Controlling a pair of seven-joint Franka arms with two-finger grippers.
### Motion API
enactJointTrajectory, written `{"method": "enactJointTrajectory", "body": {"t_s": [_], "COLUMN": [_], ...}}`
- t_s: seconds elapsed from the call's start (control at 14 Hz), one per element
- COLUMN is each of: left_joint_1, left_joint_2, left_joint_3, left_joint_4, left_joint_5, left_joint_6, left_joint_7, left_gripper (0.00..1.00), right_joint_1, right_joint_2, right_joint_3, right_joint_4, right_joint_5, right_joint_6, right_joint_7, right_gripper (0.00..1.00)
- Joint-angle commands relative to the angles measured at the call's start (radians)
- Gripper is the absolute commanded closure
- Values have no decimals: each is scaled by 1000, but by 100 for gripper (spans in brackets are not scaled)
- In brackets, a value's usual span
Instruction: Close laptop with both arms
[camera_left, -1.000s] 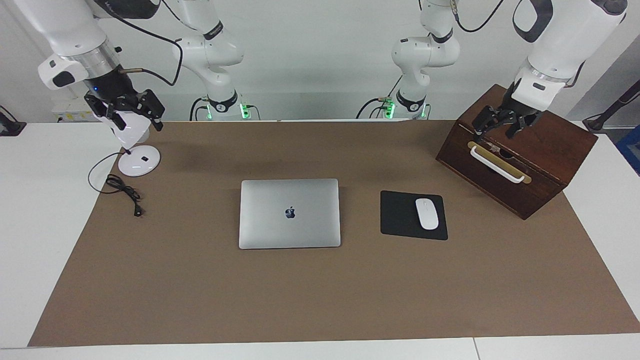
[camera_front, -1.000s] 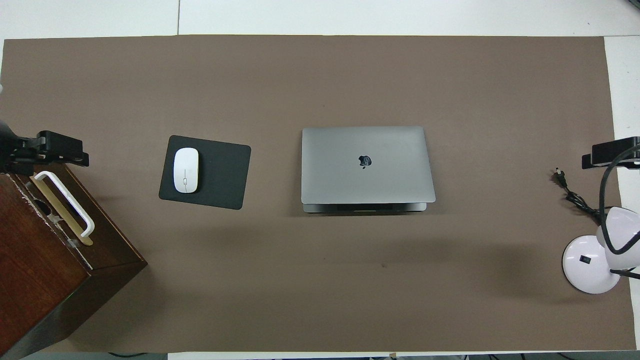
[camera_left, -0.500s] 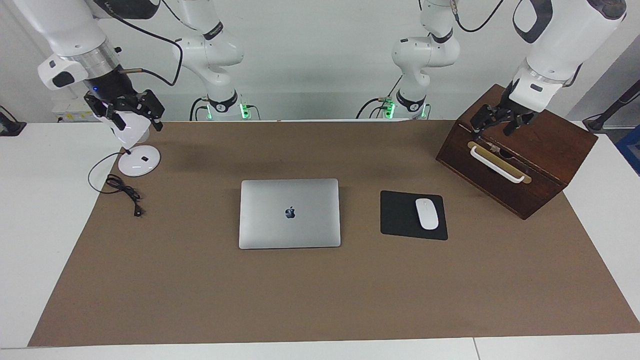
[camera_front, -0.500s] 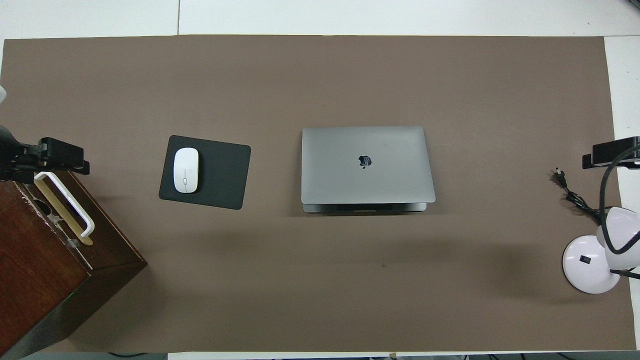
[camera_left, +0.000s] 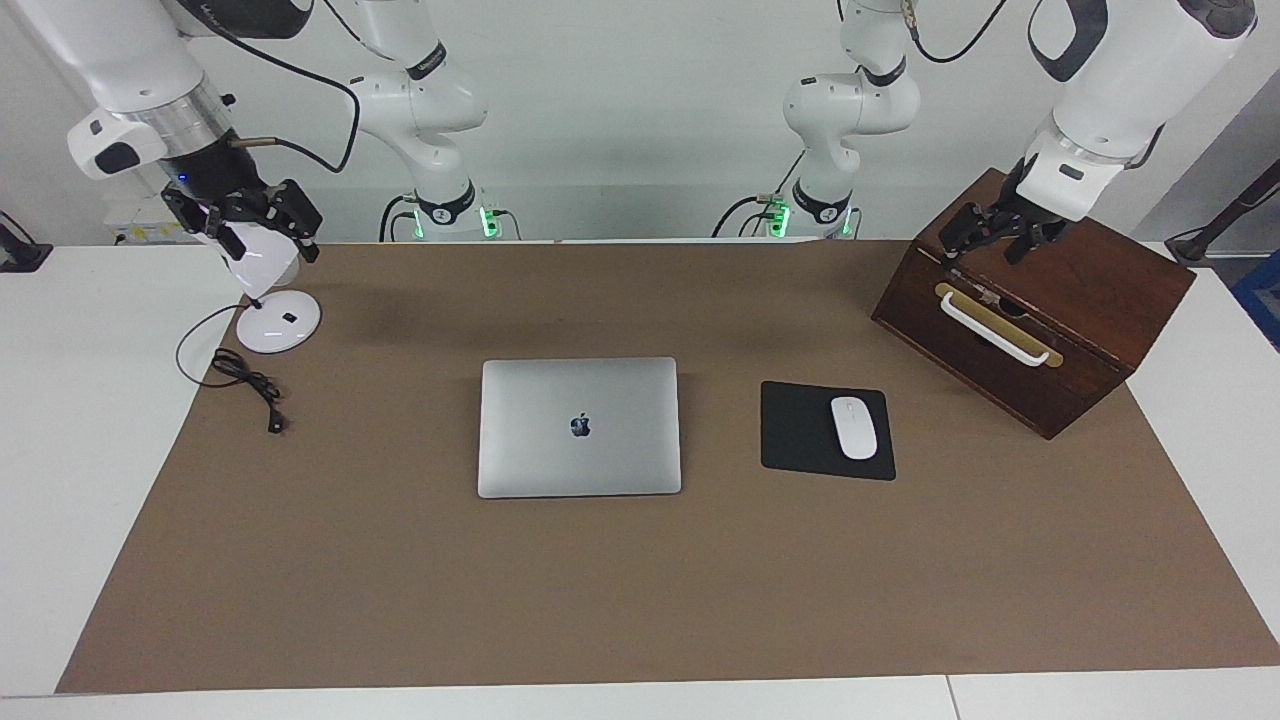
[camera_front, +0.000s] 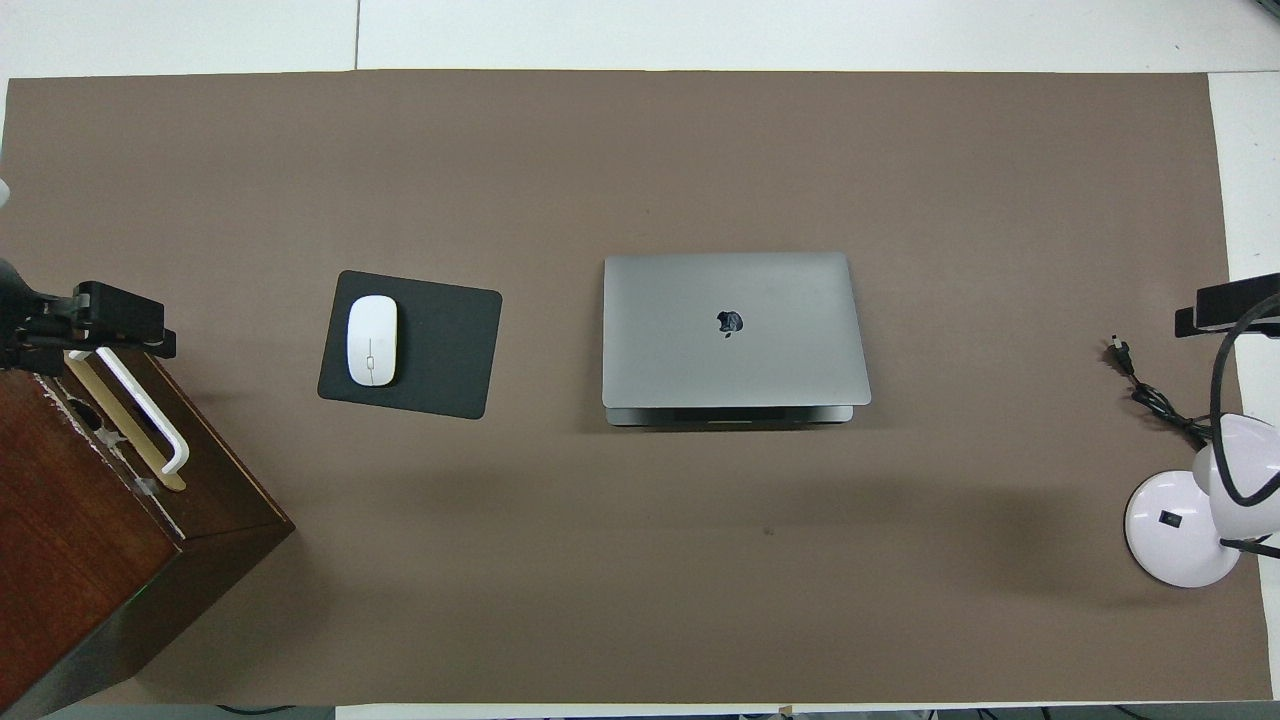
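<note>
Laptop: the laptop (camera_left: 579, 427) lies at the middle of the bench (camera_left: 700, 580), logo up, with its lid down flat or very nearly so. The overhead view shows a thin dark line between lid and base along the edge nearer the robots.
Neighbours: a black mouse pad (camera_left: 800, 425) with a white mouse (camera_left: 854, 427) lies beside it toward the left arm's end.
Handling: probably a stiff, smooth metal shell that is fairly heavy for its thinness. The screen under the lid is likely fragile, so light, even pressure seems wiser than a push at one spot.
Where to take hold: press on the lid top near its two free corners, one arm at each. Pinching the thin edge would likely slip.
Left arm: raised, with the left pincer (camera_left: 990, 240) over the wooden box (camera_left: 1100, 290), well apart from the laptop. It is spread open.
Right arm: raised, with the right pincer (camera_left: 250, 215) over the white lamp (camera_left: 278, 322), well apart from the laptop. It too is spread open.
Contact: neither arm touches the laptop.
</note>
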Motion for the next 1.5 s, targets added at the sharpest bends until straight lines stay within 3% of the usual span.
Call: {"method": "enactJointTrajectory", "body": {"t_s": [0.0,1.43], "left_joint_1": [12,12], "left_joint_2": [16,15], "left_joint_3": [-8,-8], "left_joint_4": [27,29], "left_joint_5": [18,13], "left_joint_6": [2,-4], "left_joint_7": [9,9], "left_gripper": [0,0], "right_joint_1": [-5,-6], "right_joint_2": [-16,-16], "right_joint_3": [0,1], "right_joint_4": [-23,-23], "right_joint_5": [-21,-51], "right_joint_6": [22,22], "right_joint_7": [24,78], "right_gripper": [0,0]}}
